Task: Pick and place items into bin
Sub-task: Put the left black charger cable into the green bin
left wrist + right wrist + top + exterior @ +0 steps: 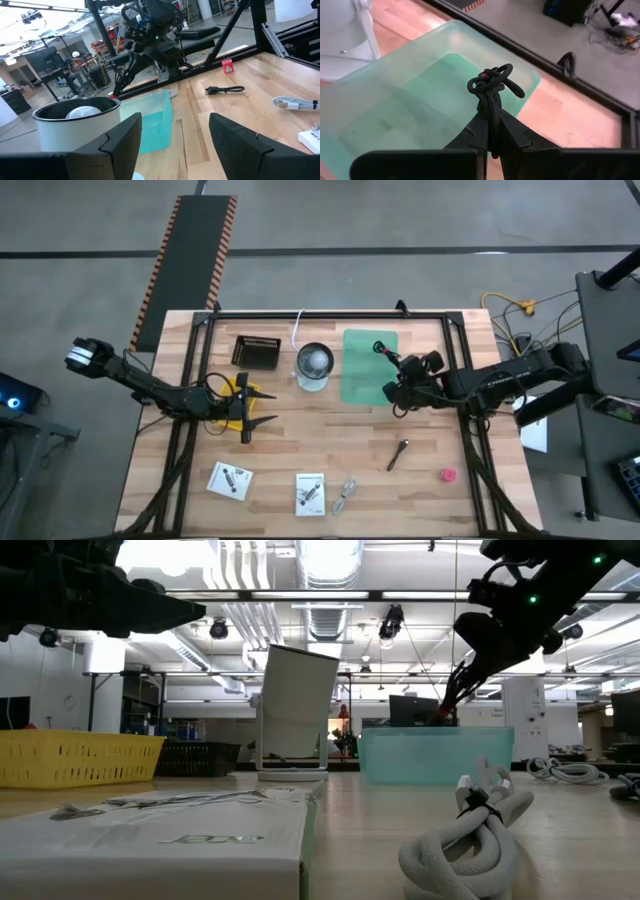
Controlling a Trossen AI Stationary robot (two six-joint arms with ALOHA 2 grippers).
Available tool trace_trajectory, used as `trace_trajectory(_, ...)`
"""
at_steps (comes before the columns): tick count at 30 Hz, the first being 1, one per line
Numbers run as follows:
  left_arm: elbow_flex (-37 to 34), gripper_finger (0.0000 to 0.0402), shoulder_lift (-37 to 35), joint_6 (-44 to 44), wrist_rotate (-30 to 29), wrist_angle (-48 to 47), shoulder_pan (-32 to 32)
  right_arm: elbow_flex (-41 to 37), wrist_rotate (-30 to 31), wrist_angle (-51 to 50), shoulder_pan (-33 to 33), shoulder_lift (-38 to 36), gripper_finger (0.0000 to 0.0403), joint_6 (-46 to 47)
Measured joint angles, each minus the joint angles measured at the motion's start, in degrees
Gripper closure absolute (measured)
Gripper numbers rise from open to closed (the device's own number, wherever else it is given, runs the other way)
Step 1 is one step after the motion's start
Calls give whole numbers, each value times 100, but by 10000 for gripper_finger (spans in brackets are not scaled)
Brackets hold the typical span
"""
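On the left of the pale wooden surface [300, 442] the left gripper [262, 408] is raised beside a yellow mesh basket [232, 402], its jaws spread with nothing between them; only its wrist view shows the white cylindrical container [77, 125] close before it. Two white printed boxes [229, 480] [310, 492] and a grey bundled cable [346, 495] lie along the near edge, a dark bundled cable [398, 453] and a pink-red lump [448, 475] farther right. The right arm reaches in from the right, its gripper [386, 354] raised over the translucent green bin [362, 380]. The right wrist view shows its jaws pinching the black-and-red coiled cable [492, 86], knotted into loops, above the bin's interior.
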Motion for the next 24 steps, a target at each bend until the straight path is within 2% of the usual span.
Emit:
trace_trajectory(9,0,185,-4,-1,0,2,0,-351,-250,1501,-175,0,390,-966)
trace_trajectory(14,0,185,-4,-2,0,1,0,-372,-277,1632,-329,41,390,-1055)
trace_trajectory(24,2,185,-2,0,0,3,0,-375,-580,2490,-568,804,390,-1576)
